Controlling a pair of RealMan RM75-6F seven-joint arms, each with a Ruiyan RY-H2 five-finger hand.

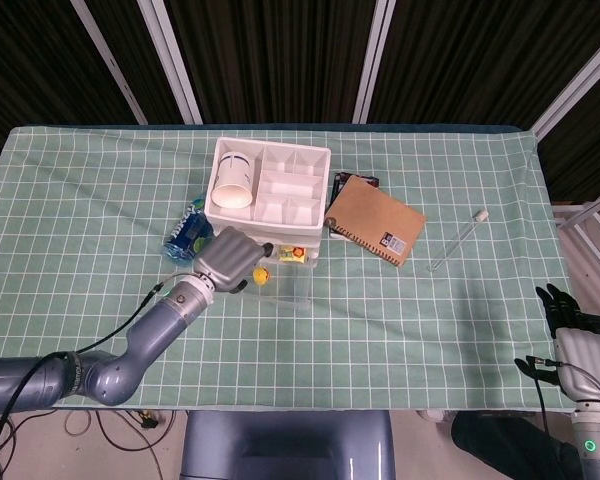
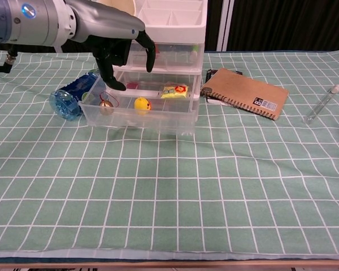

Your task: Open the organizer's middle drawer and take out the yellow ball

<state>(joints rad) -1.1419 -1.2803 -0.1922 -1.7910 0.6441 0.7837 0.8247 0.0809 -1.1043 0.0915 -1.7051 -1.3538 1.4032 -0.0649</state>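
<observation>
organizer: clear three-drawer stack, tray with a cup on top. Light plastic; my guess is a downward knock from the arm could shove or tip it.
drawer: middle one, pulled out toward the robot, front wall near the table edge side. Open step looks done. Risk: a hand bumping the front wall pushes it shut again, or drags it right off its runners.
left hand: above the drawer's left part, fingers spread and pointing down, holding nothing. In head view it sits over the drawer, just left of the ball. Risk: fingers wide for the narrow tray, could catch the side wall or the drawer above on the way in.
right hand: low at the right frame edge, well apart from everything. Fingers partly seen, grip cannot tell.
bottle: blue, lying just left of the drawer. Arm sweep could roll it.
snack pack: yellow-red, in the drawer right of the ball. Could get pinched by mistake.
ball: yellow, in the open drawer near the middle, untouched. Round and small, likely rolls off from a glancing fingertip and slips out of a loose pinch.
ring thing: small brown item left of the ball, under the fingers; could snag first.
</observation>
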